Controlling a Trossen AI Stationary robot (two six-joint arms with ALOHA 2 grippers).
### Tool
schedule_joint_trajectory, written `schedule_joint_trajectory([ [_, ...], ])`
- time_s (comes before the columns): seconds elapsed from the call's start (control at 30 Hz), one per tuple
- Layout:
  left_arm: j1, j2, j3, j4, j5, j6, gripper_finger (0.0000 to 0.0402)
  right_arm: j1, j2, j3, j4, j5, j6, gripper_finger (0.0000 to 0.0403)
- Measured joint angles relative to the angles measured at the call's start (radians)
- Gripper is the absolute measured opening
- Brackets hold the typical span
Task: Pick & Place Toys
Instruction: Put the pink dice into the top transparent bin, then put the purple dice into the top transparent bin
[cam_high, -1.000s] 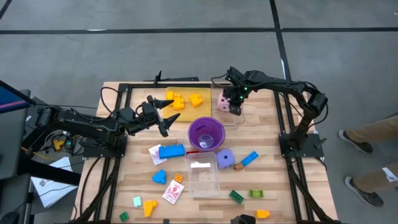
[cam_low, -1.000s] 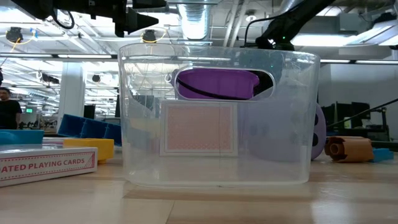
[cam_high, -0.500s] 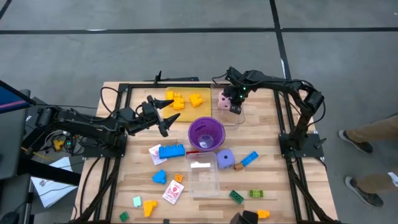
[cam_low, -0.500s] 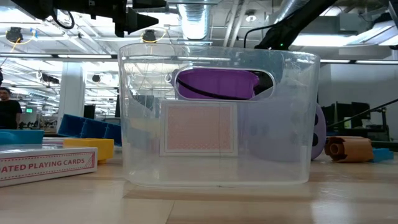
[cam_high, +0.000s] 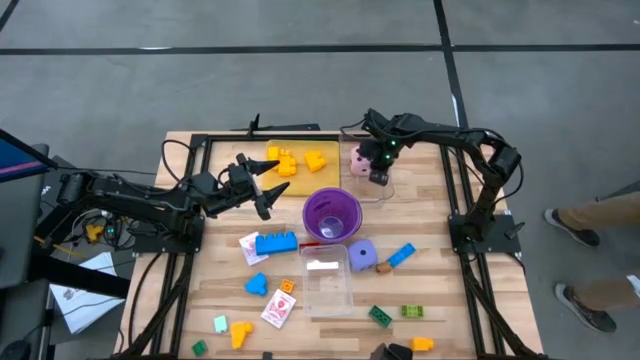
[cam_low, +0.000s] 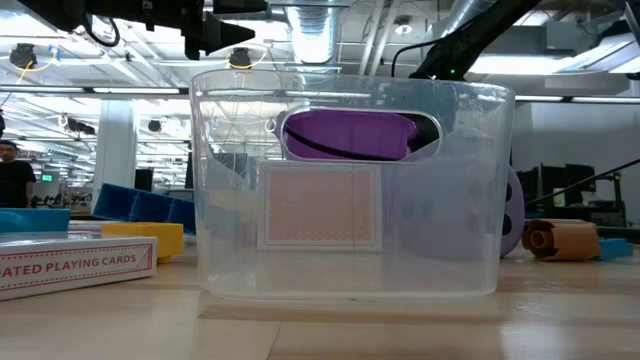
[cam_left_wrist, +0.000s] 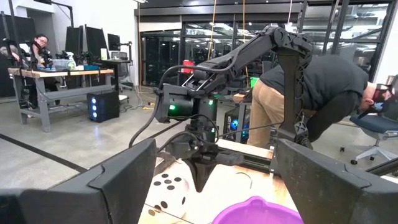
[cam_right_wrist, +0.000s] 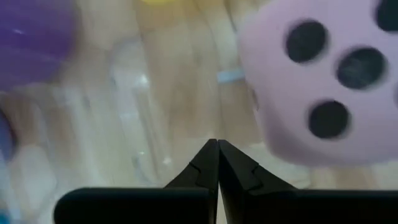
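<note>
A pink dotted die (cam_high: 358, 163) sits at the far left of a clear tray (cam_high: 385, 192); it also shows in the right wrist view (cam_right_wrist: 323, 81) and the left wrist view (cam_left_wrist: 165, 193). My right gripper (cam_high: 378, 174) is shut, points down, and stands right beside the die (cam_right_wrist: 217, 144). My left gripper (cam_high: 268, 190) hangs open and empty over the table between the yellow tray (cam_high: 330, 150) and a long blue brick (cam_high: 277, 242). Yellow and orange bricks (cam_high: 285, 160) lie in the yellow tray. A purple die (cam_high: 362, 254) rests on the table. My right gripper's shut fingertips (cam_right_wrist: 208, 155) point down next to the pink die's side (cam_right_wrist: 267, 134). I cannot tell whether they touch it. The die rests on its underside in the clear tray.
A purple cup (cam_high: 332, 215) stands mid-table. A second clear tray (cam_high: 345, 295) holding a card stands near it. Cards (cam_high: 278, 308), blue (cam_high: 400, 256), green (cam_high: 380, 316), yellow (cam_high: 240, 332) and orange (cam_high: 422, 344) bricks lie scattered at the near side. A person (cam_left_wrist: 311, 93) bends over beyond the table.
My right arm has shifted slightly above the clear tray, its gripper staying beside the pink die. My left arm and the toys have kept still.
</note>
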Motion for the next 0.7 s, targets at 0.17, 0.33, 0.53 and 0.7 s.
schedule_joint_trajectory([
  [0.17, 0.0, 0.0, 0.0, 0.0, 0.0, 0.0, 0.0323, 0.001, 0.0, 0.0, 0.095, -0.002, 0.023, 0.0],
  [0.33, 0.0, 0.0, 0.0, 0.0, 0.0, -0.001, 0.0323, 0.0, 0.0, 0.0, 0.145, 0.021, 0.053, 0.0],
  [0.53, 0.0, 0.0, 0.0, 0.0, 0.0, -0.001, 0.0323, 0.008, -0.001, 0.0, 0.128, 0.036, 0.054, 0.0],
  [0.7, 0.0, 0.0, 0.0, 0.0, 0.0, -0.001, 0.0323, 0.019, -0.001, 0.0, 0.055, 0.034, 0.038, 0.0],
])
